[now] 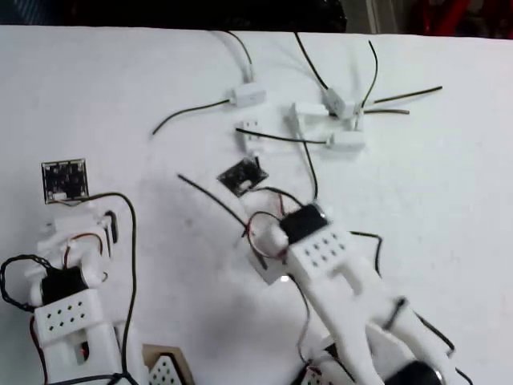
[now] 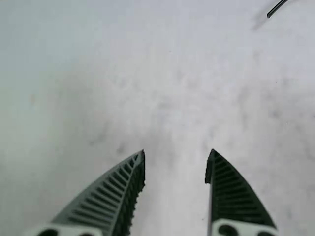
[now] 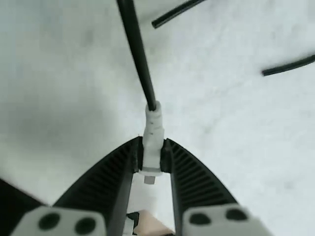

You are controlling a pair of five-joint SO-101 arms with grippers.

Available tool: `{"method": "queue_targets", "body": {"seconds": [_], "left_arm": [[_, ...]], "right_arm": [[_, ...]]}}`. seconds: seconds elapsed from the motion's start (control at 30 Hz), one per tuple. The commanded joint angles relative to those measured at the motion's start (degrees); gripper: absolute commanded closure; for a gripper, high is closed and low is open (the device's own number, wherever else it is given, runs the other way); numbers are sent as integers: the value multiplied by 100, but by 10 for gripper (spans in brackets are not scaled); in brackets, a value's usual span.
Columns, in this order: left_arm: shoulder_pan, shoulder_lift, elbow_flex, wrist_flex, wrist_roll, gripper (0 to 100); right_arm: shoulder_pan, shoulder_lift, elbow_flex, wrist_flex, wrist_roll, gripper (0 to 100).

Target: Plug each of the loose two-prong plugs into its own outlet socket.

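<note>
Currently my right arm (image 1: 345, 273) extends in from the near right edge toward the middle of the table (image 1: 449, 241), slanting up and to the left in the high view. The right gripper (image 3: 152, 143) is clamped on a white two-prong plug (image 3: 153, 130). Both ribbed fingers (image 3: 118, 177) press against its sides. The plug body sticks out past the tips, and its black cable (image 3: 138, 54) runs straight away from the gripper over the white surface. That puts this plug in my grasp at the arm's front end, well apart from the group on the far side.

My left arm (image 1: 64, 317) sits at the near left corner, pointing toward the far side. The left gripper (image 2: 176, 152) is spread wide with nothing between its jaws, over bare tabletop. One black cable end (image 2: 278, 7) lies well ahead of it.

Counting what I have:
- Two arms.
- Two square black circuit boards (image 1: 64, 180), one at each arm's front end.
- Five white pieces (image 1: 346, 143) clustered close together on the far side. One is a holed block (image 1: 252, 135); I cannot sort plugs from sockets among the rest.
- Two loose cable tips (image 3: 157, 20) beyond the held plug in the right wrist view.
</note>
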Motion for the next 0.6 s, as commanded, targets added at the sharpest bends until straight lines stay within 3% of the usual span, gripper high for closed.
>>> {"method": "queue_targets", "body": {"seconds": [0.0,0.37,0.57], "left_arm": [[13,-119,-26,-123,35,792],[936,-127,-316,-237,158,792],[1613,-127,-1055,-202,1275,792]], "right_arm": [[40,-910,-343,-119,-141,981],[-40,-1376,-334,-1622,-1495,981],[-927,-1525,-176,-1771,-1705,981]]}}
